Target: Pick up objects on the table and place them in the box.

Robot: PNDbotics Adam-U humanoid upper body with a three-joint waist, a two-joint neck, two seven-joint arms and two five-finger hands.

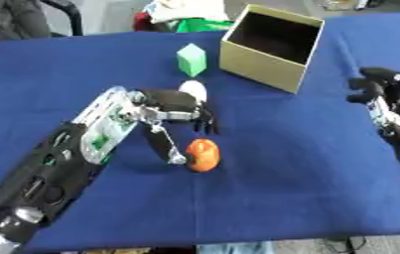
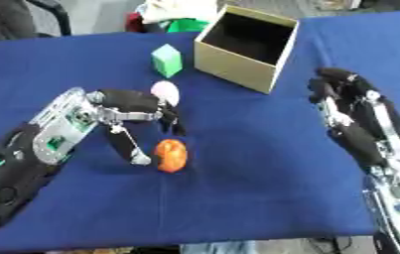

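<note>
An orange rounded object lies on the blue table. My left hand hovers just left of and above it. The hand is open, its thumb stretched down so the tip sits beside the orange object's left side, and its fingers hang above it, holding nothing. A white egg-shaped object lies right behind the hand, partly hidden by it. Farther back stand a green block and the open tan cardboard box. My right hand hovers open at the right, fingers pointing inward.
The blue cloth covers the table, with bare room in front and between the hands. Clothes and colourful items lie beyond the far edge. The front edge runs along the bottom of the views.
</note>
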